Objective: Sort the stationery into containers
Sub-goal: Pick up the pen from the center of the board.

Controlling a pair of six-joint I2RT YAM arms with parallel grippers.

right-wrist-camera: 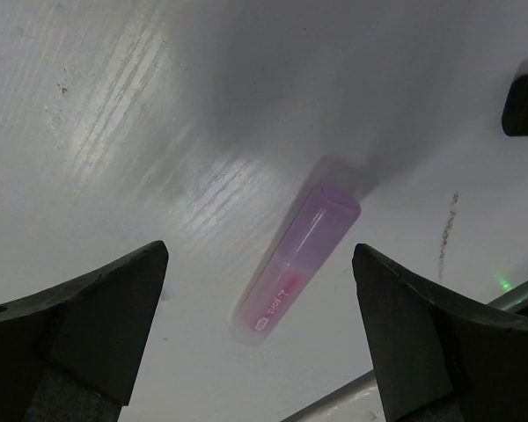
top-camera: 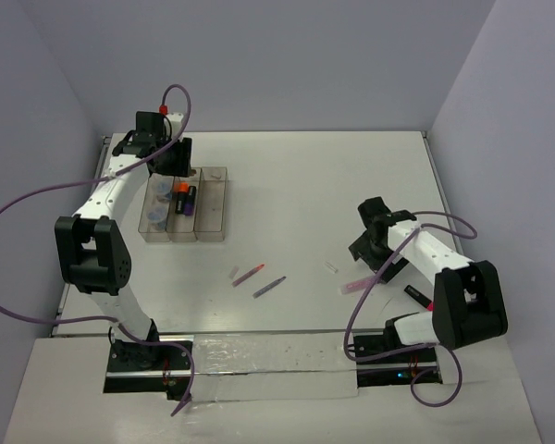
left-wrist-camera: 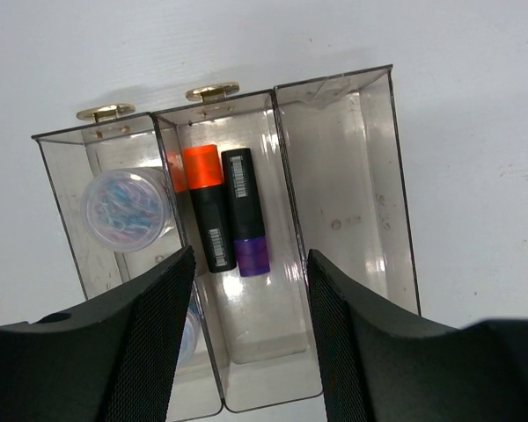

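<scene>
Released, the left hand (left-wrist-camera: 252, 255) blocks part of the tray (left-wrist-camera: 352, 176); the right hand (right-wrist-camera: 260, 251), released, hangs over the pink bar (right-wrist-camera: 295, 259).

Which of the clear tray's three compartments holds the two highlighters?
The middle compartment: orange highlighter and purple highlighter lie there. One neighbour holds two round pieces, the other shows nothing.

You're looking at an orange-and-black highlighter (left-wrist-camera: 208, 211), a purple-and-black highlighter (left-wrist-camera: 246, 215), a smoke-tinted clear tray (left-wrist-camera: 343, 176), a translucent pale pink bar (right-wrist-camera: 297, 261) and a plain white tabletop (right-wrist-camera: 114, 132).
</scene>
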